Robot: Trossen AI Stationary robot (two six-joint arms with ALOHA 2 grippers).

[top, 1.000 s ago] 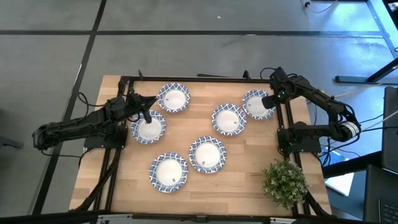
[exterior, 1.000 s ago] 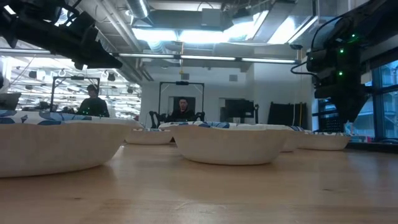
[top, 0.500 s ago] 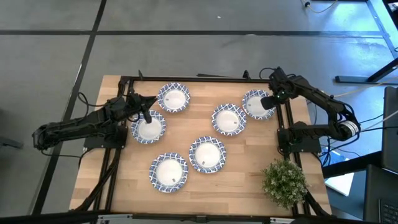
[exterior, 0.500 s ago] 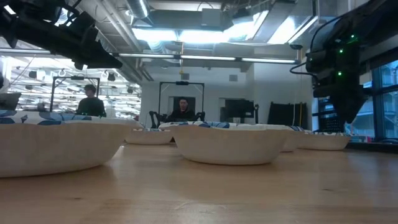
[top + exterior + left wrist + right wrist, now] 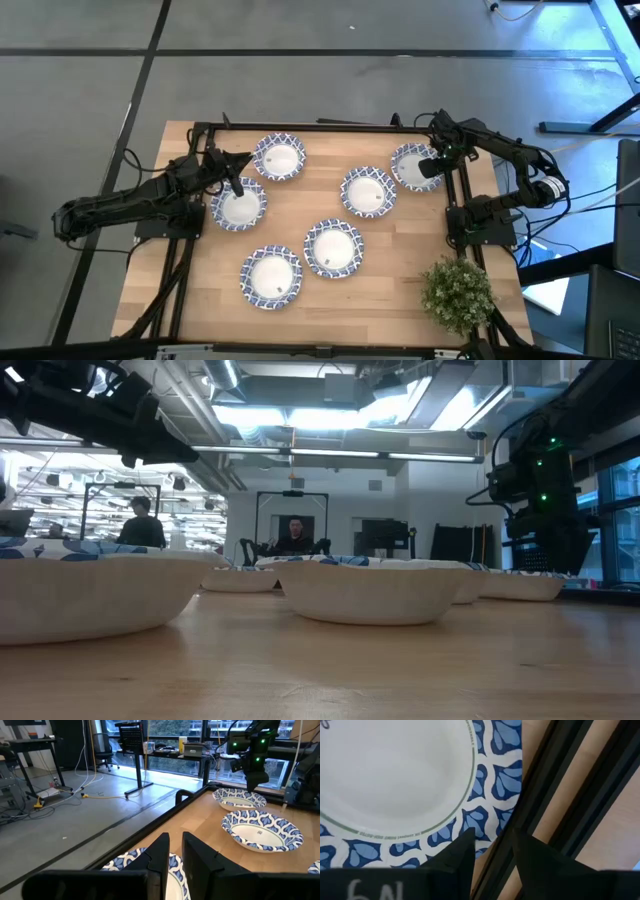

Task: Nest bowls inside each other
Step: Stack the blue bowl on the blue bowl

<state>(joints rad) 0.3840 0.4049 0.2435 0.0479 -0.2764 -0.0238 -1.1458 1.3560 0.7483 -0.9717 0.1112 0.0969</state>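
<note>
Right gripper (image 5: 428, 168) shifted slightly over 1 of 6 bowls (image 5: 366, 191).

In the low view the nearest bowl (image 5: 95, 590) is running off the left edge, and the bowls behind it are overlapping so their count is not showing there. The right wrist view is cutting one bowl (image 5: 395, 785) off on three sides, with only part of its patterned rim showing. In the left wrist view the fingers (image 5: 162, 857) are hiding much of the bowl (image 5: 132, 865) beneath, and another bowl (image 5: 316, 866) is barely peeking in at the right edge. From above, the right gripper (image 5: 428, 168) is perhaps touching the rim below it; contact is too small to tell. People (image 5: 293, 535) in the room behind are visible in the low view.
</note>
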